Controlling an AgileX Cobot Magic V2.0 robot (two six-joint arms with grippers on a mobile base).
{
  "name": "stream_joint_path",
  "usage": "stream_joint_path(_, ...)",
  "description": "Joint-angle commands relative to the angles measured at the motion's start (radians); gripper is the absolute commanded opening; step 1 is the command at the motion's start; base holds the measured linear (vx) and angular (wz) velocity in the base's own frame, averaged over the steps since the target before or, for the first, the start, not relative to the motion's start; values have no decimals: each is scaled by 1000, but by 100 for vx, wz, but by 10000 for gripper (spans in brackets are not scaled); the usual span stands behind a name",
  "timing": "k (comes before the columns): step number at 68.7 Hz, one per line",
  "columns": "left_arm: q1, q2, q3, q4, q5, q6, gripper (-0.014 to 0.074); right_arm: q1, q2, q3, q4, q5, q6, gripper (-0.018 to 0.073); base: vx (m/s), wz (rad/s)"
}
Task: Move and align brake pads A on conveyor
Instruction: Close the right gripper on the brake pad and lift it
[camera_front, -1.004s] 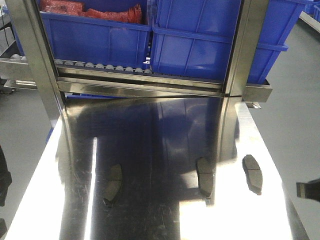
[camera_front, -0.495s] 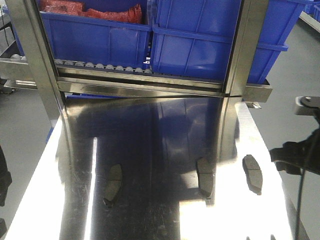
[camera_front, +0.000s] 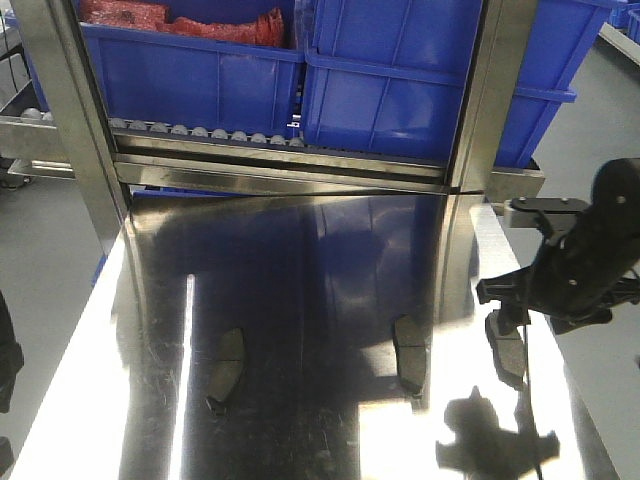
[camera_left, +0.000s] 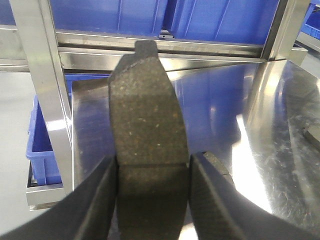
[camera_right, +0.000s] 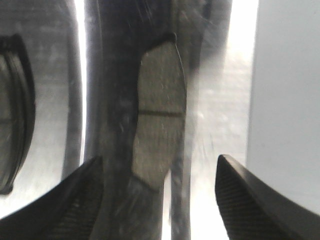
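Dark grey, the brake pad (camera_right: 160, 100) near the right edge of the steel tabletop (camera_front: 300, 260) should be straddled squarely by the wide-spread right gripper (camera_right: 157, 165), while the left gripper (camera_left: 152, 167) clamps another pad (camera_left: 147, 110).

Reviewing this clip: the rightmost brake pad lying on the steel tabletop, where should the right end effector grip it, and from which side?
Probably across its narrow width at the groove, coming from straight above. The rightmost brake pad lies flat on the steel tabletop with both long edges free, and the open right end effector straddles it.
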Motion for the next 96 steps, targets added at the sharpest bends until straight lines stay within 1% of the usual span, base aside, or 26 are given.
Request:
stream_joint_path(1, -2, -1, -29, 1, -97, -1, -6, -2, 21, -65, -23, -5, 7, 471, 0, 0)
stream_joint_path(24, -2, -1, -29, 1, -97, -1, -6, -2, 139, -142, -32, 0, 7, 471, 0, 0)
stream_joint_path(57, -2, -1, -29, 1, -97, -1, -6, -2, 189, -143, -26, -28, 10, 471, 0, 0)
stream_joint_path(63, -2, -1, -29, 1, -97, -1, -6, -2, 193, -143, -32, -27, 11, 455, 0, 0)
stream_joint_path(67, -2, -1, -29, 1, -97, -1, -6, -2, 194, -143, -26, -25, 13, 424, 0, 0)
stream_joint_path(71, -2, -1, -29, 1, -97, -1, -6, -2, 194, -143, -23, -20, 13, 374, 0, 0)
stream_joint_path(89, -2, -1, -29, 1, -97, -1, -6, -2, 173, -143, -19, -1, 13, 55, 0, 0)
stream_joint_path(94, -2, -1, -29, 1, -97, -1, -6, -2, 146, -143, -19, -4, 14, -18, 0, 0)
stream_joint_path(96, -2, -1, -29, 1, -97, -1, -6, -2, 132, -143, -19, -4, 14, -17, 0, 0)
